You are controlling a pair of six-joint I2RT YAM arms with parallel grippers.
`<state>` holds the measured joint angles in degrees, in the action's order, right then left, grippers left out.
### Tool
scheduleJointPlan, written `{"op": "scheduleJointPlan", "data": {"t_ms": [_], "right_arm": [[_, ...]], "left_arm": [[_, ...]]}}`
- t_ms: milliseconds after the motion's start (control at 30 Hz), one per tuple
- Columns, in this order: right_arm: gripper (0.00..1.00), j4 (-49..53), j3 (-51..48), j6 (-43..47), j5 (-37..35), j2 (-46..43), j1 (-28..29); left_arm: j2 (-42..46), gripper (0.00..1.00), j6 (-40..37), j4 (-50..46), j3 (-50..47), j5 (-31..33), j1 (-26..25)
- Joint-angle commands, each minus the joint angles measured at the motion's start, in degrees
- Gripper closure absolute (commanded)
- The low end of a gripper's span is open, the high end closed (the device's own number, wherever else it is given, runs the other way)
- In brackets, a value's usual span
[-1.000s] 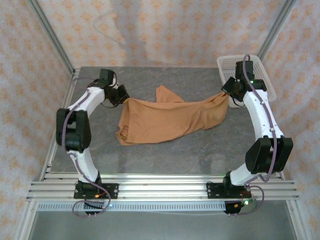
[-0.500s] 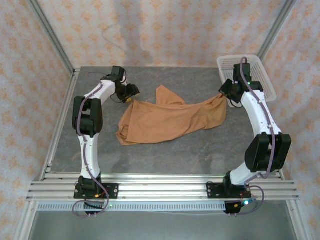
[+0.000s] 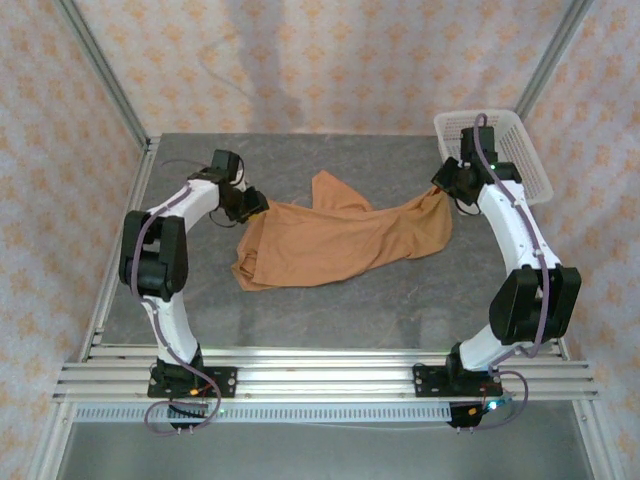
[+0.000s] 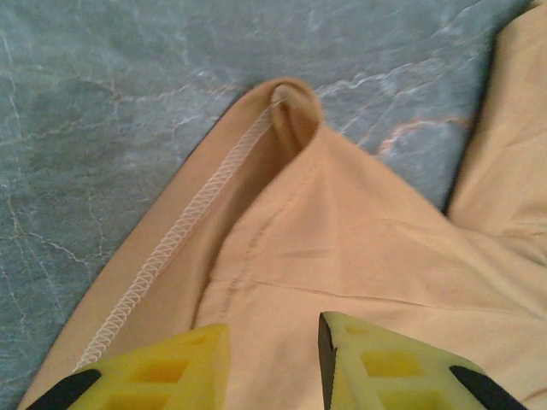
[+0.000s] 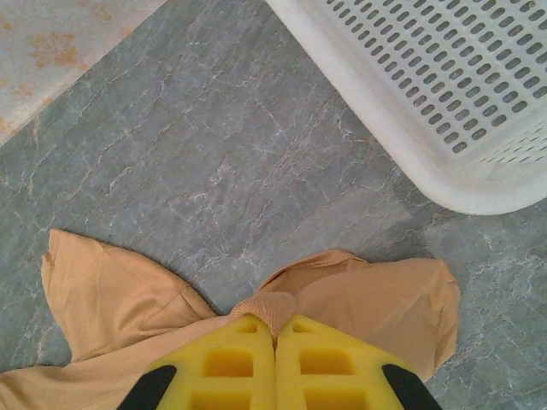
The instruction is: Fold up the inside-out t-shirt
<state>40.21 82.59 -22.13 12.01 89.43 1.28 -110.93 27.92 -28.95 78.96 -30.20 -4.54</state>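
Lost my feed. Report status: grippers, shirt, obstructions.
Left gripper open, over shirt, left end. Right gripper shut on shirt's right end. Shirt rumpled, not yet folded. Basket at far right, apart from cloth.

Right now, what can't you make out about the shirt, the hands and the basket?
Left hand: fingers apart; the left wrist view's bottom edge cuts off whether they touch the shirt.
Right hand: how much cloth it pinches is hidden between its fingers.
Shirt's neck and sleeves: lost in folds, top view.
Basket inside: partly behind the right arm, top view.
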Motion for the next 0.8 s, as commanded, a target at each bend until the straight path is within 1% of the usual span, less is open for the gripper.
{"op": "scheduleJointPlan", "data": {"t_ms": [0,467,633,767], "right_arm": [[1.00,-0.7,-0.1,-0.8,-0.5,0.2,0.7],[1.00,-0.1,1.0,-1.0,-0.1,-0.4,1.4],[1.00,-0.2,0.8,-0.9,0.0,-0.1,1.6],[1.00,-0.5,0.6,-1.0,0.3,-0.1,1.8]], "left_arm": [[-1.9,0.66,-1.1,2.9,-0.6,-0.5,-0.9],[-6.9,0.69,-0.7,2.5,2.4,2.3,-1.1],[-7.0,0.79,-0.3,2.1,3.1,2.6,-1.3],[-6.9,0.84,-0.7,0.5,4.5,3.4,-1.6]]}}
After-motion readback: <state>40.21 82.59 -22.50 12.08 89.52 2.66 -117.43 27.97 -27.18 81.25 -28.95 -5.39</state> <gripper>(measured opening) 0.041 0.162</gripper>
